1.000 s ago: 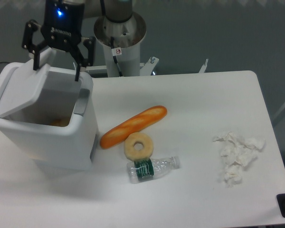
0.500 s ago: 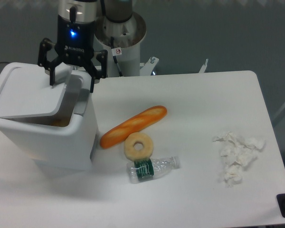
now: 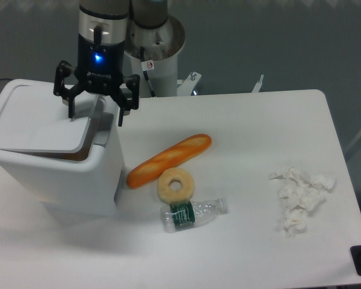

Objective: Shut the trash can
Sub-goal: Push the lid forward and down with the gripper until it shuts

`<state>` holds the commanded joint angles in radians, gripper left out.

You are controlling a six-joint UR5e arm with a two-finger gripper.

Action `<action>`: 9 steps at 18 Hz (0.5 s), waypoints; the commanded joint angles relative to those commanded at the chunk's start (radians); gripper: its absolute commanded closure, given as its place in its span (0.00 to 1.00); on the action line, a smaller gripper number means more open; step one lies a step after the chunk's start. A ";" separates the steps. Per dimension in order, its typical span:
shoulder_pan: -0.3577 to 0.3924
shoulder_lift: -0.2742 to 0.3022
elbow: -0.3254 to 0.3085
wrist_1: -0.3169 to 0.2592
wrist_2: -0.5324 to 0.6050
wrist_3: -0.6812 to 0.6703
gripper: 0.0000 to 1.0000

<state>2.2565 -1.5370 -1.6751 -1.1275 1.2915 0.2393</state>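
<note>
The trash can (image 3: 60, 174) is a large boxy white bin at the left of the table. Its flat white lid (image 3: 39, 123) lies nearly level over the opening, with a narrow gap at its front right edge beside the grey latch (image 3: 103, 129). My gripper (image 3: 95, 117) hangs from above with its fingers spread open. One fingertip (image 3: 70, 114) is at the lid's right edge and the other (image 3: 120, 120) is just outside the can's right side. It holds nothing.
A baguette (image 3: 168, 159), a ring-shaped donut (image 3: 175, 185) and a lying plastic bottle (image 3: 192, 213) are right of the can. Crumpled white tissues (image 3: 301, 197) lie at the right. The robot's base (image 3: 151, 54) stands behind the table.
The lid has swung down from raised to nearly flat. My gripper has moved down and slightly right with it, staying open.
</note>
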 joint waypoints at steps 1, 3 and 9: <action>0.000 -0.002 0.000 0.000 0.009 0.000 0.00; 0.000 -0.009 0.000 0.000 0.012 0.000 0.00; 0.014 -0.023 0.000 0.000 0.015 0.000 0.00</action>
<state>2.2703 -1.5601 -1.6751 -1.1275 1.3069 0.2393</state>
